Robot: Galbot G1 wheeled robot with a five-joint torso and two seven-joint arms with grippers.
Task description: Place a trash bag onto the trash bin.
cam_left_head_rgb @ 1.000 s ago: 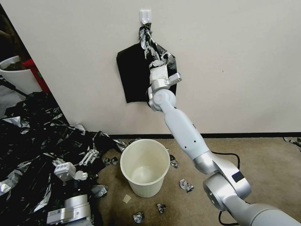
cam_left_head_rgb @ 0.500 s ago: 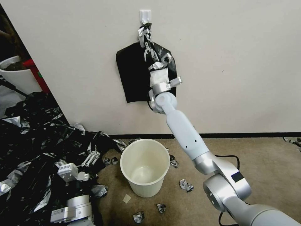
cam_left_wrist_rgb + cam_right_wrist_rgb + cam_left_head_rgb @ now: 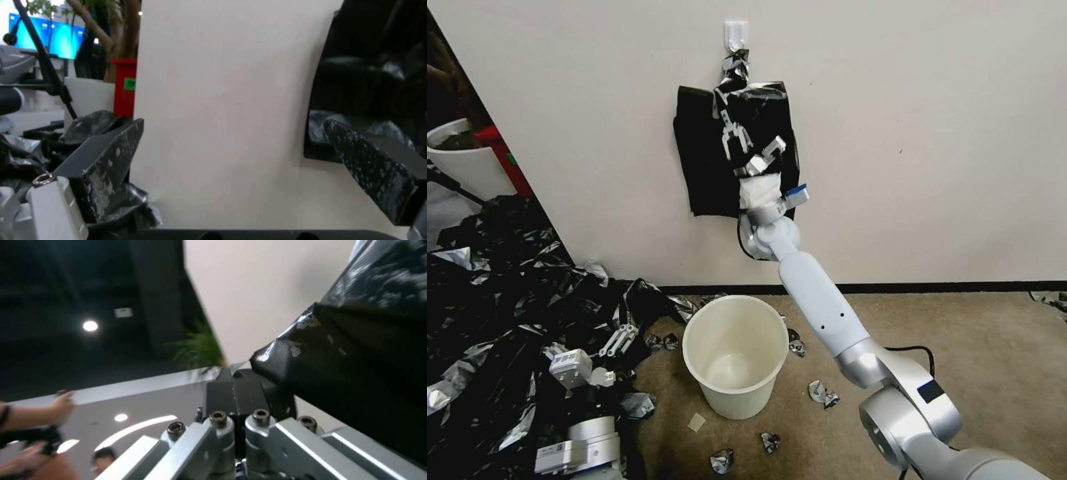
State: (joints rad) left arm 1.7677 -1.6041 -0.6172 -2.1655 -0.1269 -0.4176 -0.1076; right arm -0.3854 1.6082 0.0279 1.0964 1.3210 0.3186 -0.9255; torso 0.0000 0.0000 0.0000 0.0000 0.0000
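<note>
1. The right gripper is raised at the wall; its jaws are closed on the thin glossy black plastic trash bag, which hangs near the white hook.
2. The left gripper, jaws open, rests low over the heap of black bags.
3. The round cream-white plastic trash bin stands empty on the floor, well below; lining is not yet done.

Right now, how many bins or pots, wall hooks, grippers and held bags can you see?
trash bin: 1
white pot: 1
wall hook: 1
grippers: 2, left gripper and right gripper
trash bag held by the right gripper: 1
Total: 6
</note>
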